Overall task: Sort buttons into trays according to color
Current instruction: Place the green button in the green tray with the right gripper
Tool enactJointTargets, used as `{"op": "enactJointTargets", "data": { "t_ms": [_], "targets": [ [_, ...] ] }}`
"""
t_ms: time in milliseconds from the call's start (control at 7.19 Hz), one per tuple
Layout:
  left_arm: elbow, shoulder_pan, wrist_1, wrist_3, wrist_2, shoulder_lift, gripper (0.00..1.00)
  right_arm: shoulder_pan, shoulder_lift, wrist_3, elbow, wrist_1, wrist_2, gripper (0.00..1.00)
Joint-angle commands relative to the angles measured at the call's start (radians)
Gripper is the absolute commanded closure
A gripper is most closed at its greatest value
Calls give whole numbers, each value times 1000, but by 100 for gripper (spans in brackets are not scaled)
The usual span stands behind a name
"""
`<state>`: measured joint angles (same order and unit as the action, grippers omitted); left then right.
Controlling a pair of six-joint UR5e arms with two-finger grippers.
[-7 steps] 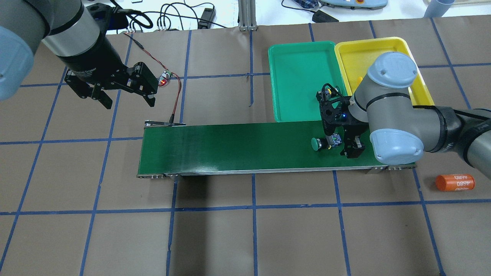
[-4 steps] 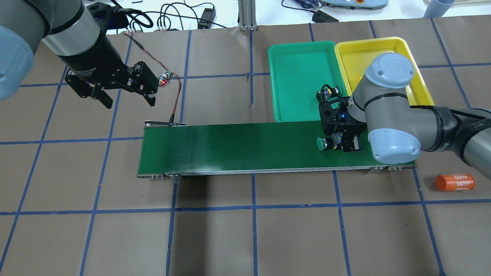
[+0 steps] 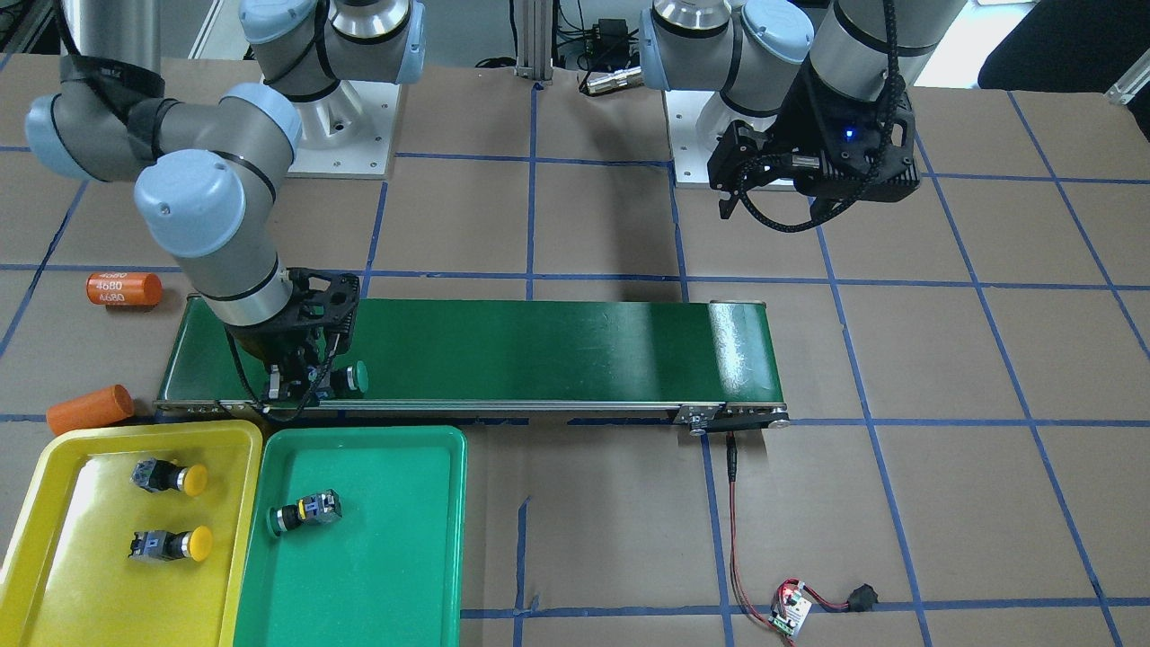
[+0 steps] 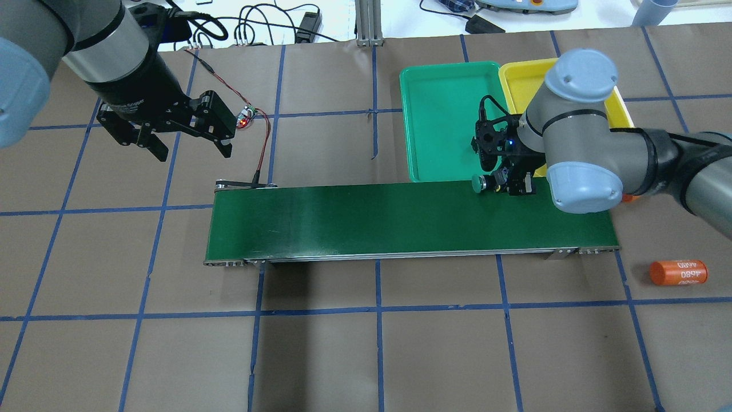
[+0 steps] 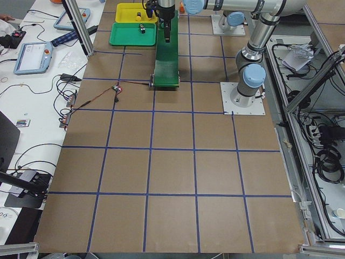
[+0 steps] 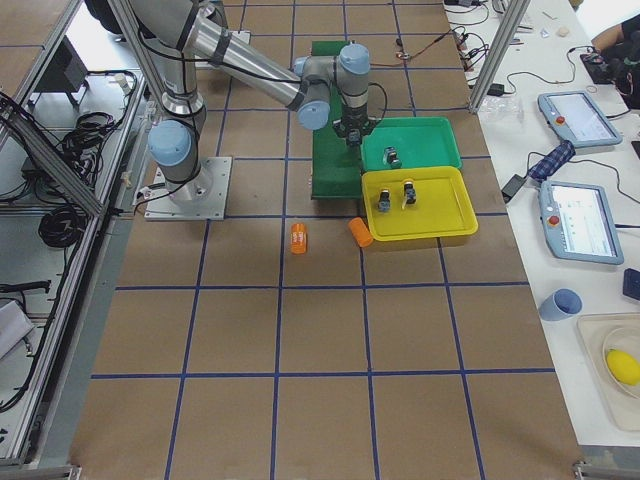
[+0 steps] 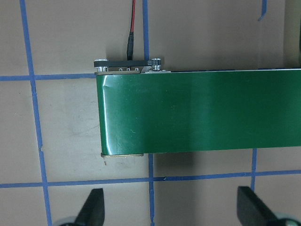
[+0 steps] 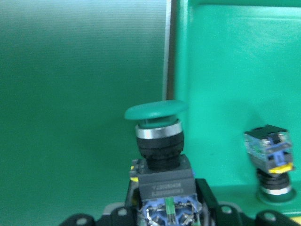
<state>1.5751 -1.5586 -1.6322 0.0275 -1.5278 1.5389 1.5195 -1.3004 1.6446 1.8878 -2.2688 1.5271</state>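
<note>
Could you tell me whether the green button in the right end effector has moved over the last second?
Yes. The green button, gripped by the right end effector, went from mid-belt to the far edge of the conveyor belt, toward the green tray.

- One green button (image 3: 356, 377), with a mushroom cap and black body, was pinched sideways in the right gripper (image 4: 510, 185), over the conveyor belt (image 3: 539, 350) edge beside the green tray (image 3: 395, 557).
- The other green button (image 3: 305, 513) lay on its side in that tray.
- A yellow button (image 3: 169, 476) and a second yellow button (image 3: 171, 543) lay sideways in the yellow tray (image 3: 54, 476), caps toward the green tray.
- The trays sat side by side, rims touching.
</note>
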Motion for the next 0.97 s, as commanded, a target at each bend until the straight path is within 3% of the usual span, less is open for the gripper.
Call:
{"op": "enactJointTargets", "data": {
  "t_ms": [0,139,278,835],
  "targets": [
    [2,2,0,3,0,1,0,7,219,-49,-244,29,-4,100],
    [0,2,0,5,-2,1,0,17,269,-51,-256,28,7,74],
    [-1,5,0,8,-6,1,0,18,263,-49,-254,53,5,1],
    [0,17,-8,8,2,0,0,18,74,-110,-291,266,5,0]
  ]
}}
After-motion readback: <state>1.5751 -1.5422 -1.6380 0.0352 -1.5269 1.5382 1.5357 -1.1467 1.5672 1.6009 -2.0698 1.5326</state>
